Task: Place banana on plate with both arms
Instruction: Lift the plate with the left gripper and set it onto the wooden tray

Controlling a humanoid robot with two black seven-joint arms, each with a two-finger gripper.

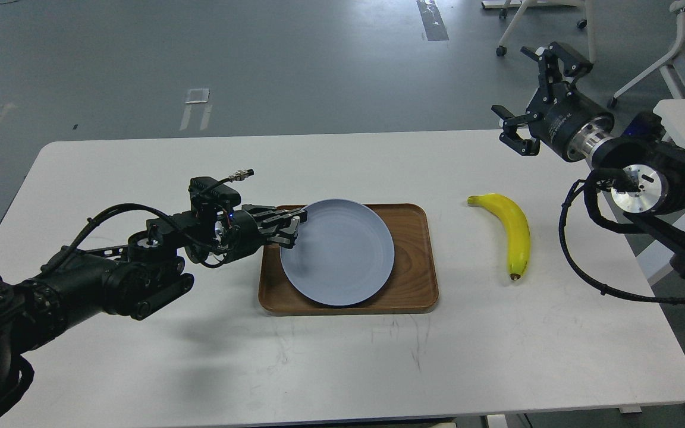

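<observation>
The banana lies flat on the white surface, untouched, stem end away from the robot and dark tip toward it. It sits well below and a little left of the right gripper, which hangs in the air past the surface's far right corner with its fingers spread wide and nothing between them.

The plate is tilted over the tray, left of the banana and apart from it. The left gripper is at the plate's left rim, its fingers around or against the edge; whether it actually pinches the rim I cannot tell.

The step in hand looks like the start: one arm at the plate, the other not yet reaching for the fruit. Next, the right gripper likely needs to drop toward the banana's middle, turn so its fingers straddle the fruit's width, close, then carry it leftward over the plate.
</observation>
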